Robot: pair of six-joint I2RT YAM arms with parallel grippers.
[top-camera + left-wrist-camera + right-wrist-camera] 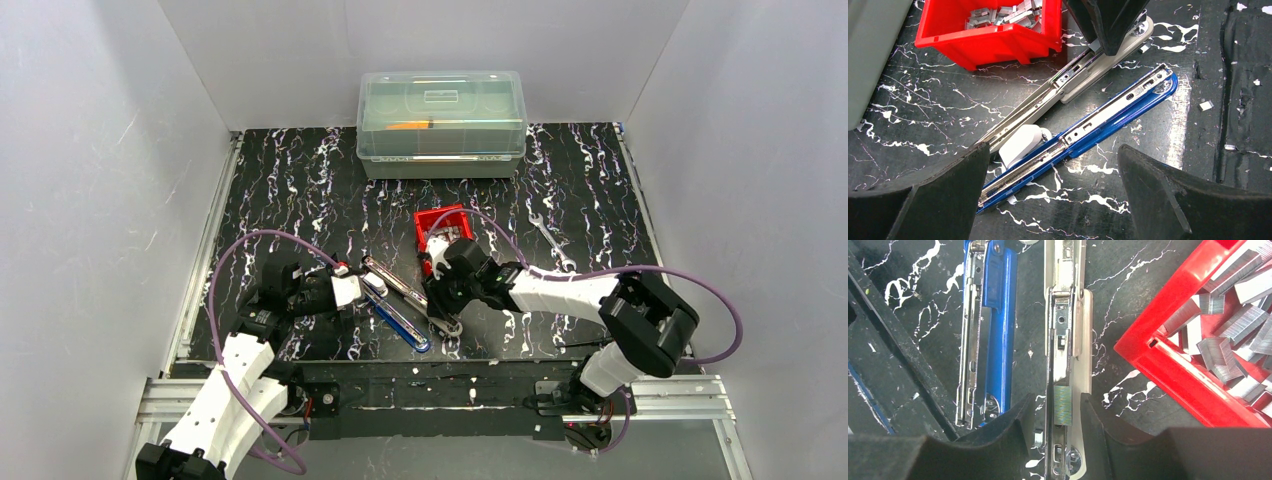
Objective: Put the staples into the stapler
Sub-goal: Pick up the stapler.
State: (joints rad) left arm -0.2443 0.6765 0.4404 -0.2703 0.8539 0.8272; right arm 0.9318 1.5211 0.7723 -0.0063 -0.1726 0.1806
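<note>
Black tabletop (300, 180) veined with white, boxed in by pale walls (100, 150), with a clear lidded box (441, 122) at the far edge. My right claw (1058, 402) hangs low over the grey stapler (1068, 315), which lies opened out flat. Its fingers (1018, 430) stand half spread on either side of the magazine rail. One staple strip (1063, 405) sits in that rail between them with a gap on each side, so I am not pinching it (whether my pads brush the stapler's body I cannot tell). More staples (1243, 320) lie heaped in the red bin (1168, 370) just beside the grey stapler. On its other side lies the blue stapler (995, 315), also opened flat. My left claw (1053, 149) is spread wide, holding nothing, above the blue stapler. A wrench (551, 240) lies off to the right, well apart.
</note>
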